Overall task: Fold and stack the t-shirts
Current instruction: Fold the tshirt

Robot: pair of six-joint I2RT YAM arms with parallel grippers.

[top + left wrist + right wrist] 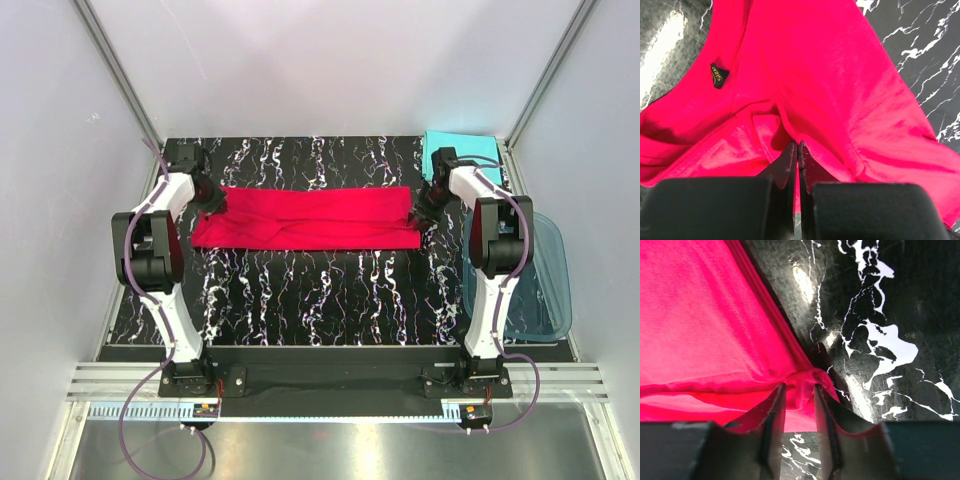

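The red t-shirt (310, 217) lies as a long folded band across the far half of the black marbled table (320, 290). My left gripper (213, 200) is at its left end, by the collar, and is shut on a fold of red cloth (815, 75), jaws almost touching at the tips (798, 145). My right gripper (422, 215) is at the shirt's right end. Its jaws (799, 387) are open around a thicker bunch of the red hem (705, 325). The turquoise t-shirt (462, 150) lies folded at the far right corner, behind the right arm.
A translucent blue plastic tub (545, 290) stands on the table's right side, beside the right arm. A black size label (718, 75) shows inside the red collar. White walls close in the table on three sides.
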